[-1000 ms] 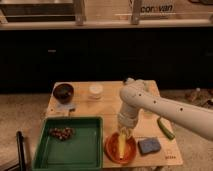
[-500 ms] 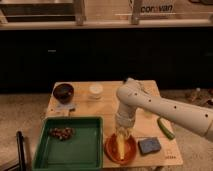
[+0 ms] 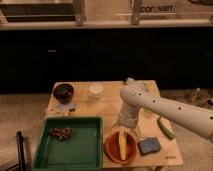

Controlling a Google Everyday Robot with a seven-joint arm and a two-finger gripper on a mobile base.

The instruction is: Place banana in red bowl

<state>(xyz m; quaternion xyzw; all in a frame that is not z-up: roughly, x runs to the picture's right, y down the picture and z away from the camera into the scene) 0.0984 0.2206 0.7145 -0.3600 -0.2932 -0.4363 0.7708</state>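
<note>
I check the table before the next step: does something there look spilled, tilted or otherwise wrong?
Nothing stands out. The banana lies inside the red bowl, with the gripper just above it. The blue sponge and green vegetable lie flat on the table; nothing looks spilled.

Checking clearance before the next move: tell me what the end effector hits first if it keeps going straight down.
The end effector points down over the red bowl. It would likely meet the banana lying in that bowl first, though depth is uncertain from this view.

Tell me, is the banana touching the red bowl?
Touching. The camera view shows the banana lying inside the red bowl, with the tool just above.
</note>
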